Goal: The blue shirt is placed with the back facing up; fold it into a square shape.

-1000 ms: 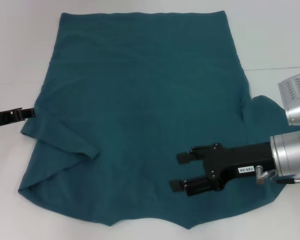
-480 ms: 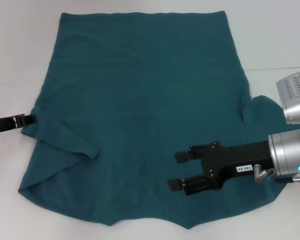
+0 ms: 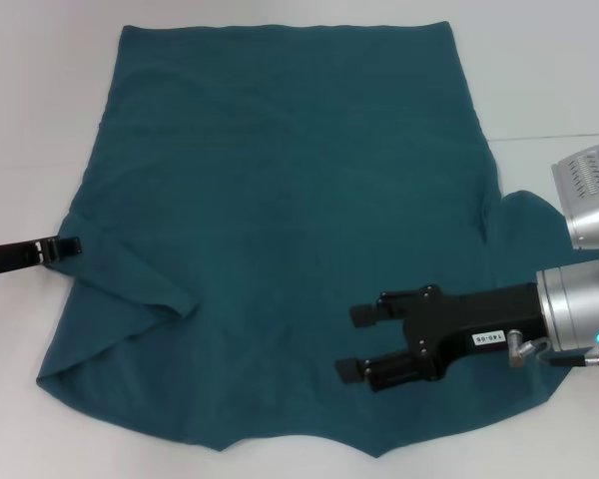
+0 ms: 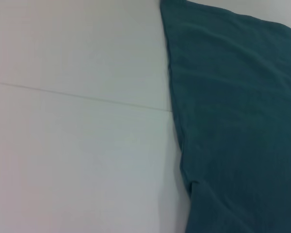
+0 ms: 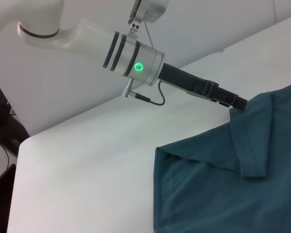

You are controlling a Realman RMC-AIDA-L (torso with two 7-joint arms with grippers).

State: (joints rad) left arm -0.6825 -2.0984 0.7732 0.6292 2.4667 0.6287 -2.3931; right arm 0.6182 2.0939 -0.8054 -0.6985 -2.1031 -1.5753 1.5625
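The blue shirt lies spread flat on the white table, plain side up. Its left sleeve is folded in over the body, and its right sleeve sticks out sideways. My left gripper reaches in low from the left, its tip at the shirt's left edge by the folded sleeve. The right wrist view shows that same left gripper touching the shirt at its edge. My right gripper hovers open over the lower right part of the shirt, holding nothing. Only the shirt's edge and the table appear in the left wrist view.
White table surrounds the shirt, with a thin seam line across it. A silver ribbed housing sits at the right edge, above my right arm. The shirt's hem reaches nearly to the far table edge.
My left gripper has slid in to the shirt's left edge and a little nearer to me. The right gripper has hardly moved. The shirt lies as before.
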